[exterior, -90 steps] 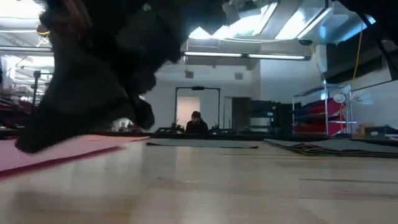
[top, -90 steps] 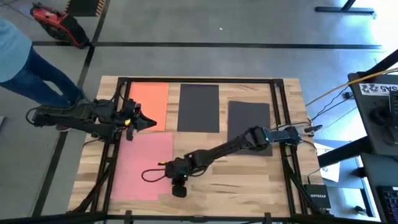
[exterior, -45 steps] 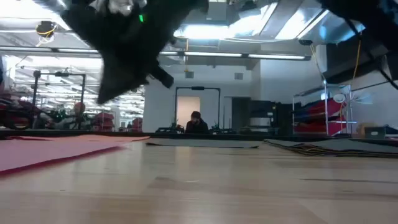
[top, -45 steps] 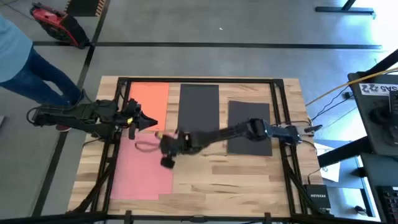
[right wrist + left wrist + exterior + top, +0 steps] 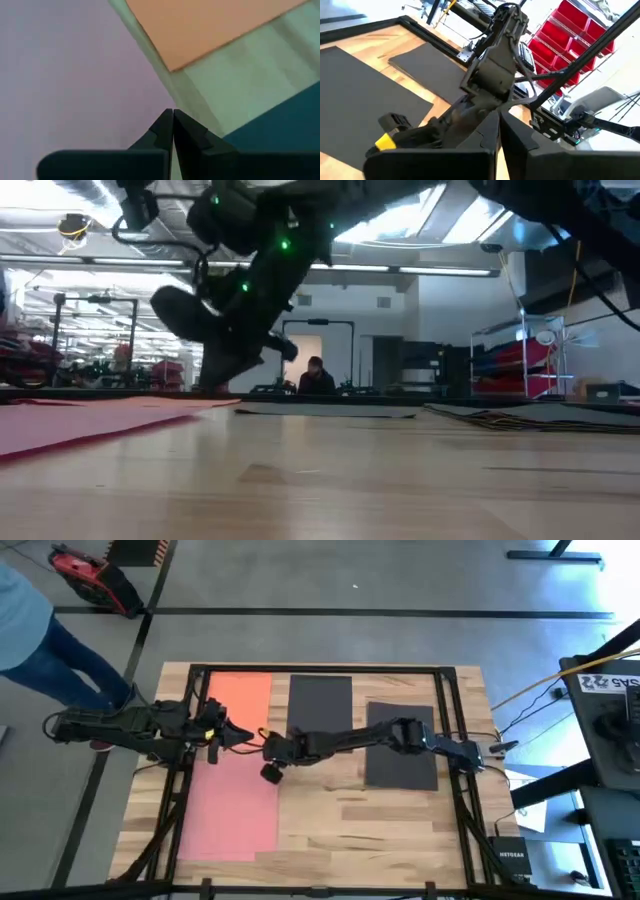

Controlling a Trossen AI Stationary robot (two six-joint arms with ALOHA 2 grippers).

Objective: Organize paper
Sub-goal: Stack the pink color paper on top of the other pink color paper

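Four paper sheets lie flat on the wooden table: an orange one (image 5: 240, 705) at the far left, a pink one (image 5: 232, 805) nearer, and two black ones (image 5: 320, 712) (image 5: 402, 745) to the right. My right gripper (image 5: 268, 752) (image 5: 173, 120) is shut and points down at the pink sheet's far right corner (image 5: 150, 107), beside the orange sheet's near corner (image 5: 175, 62). My left gripper (image 5: 243, 737) (image 5: 499, 120) is shut and empty, level above the gap between the orange and pink sheets, facing the right arm (image 5: 492, 75). My right gripper's shut fingertips (image 5: 165, 122) stand over the far right corner of the pink sheet, coming from above. Whether they touch the paper or the wood beside it, I cannot tell.
Dark frame rails (image 5: 180, 790) (image 5: 455, 790) run along the table's left and right sides. Bare wood (image 5: 370, 830) fills the near right part. A person (image 5: 40, 640) stands beyond the far left corner; another (image 5: 316, 376) sits far back in the room.
My right gripper has swept from the pink sheet's near right part toward the table's far edge, ending at that sheet's far right corner beside the orange sheet. Its arm now reaches straight across the middle black sheet's near end. The sheets lie as before.
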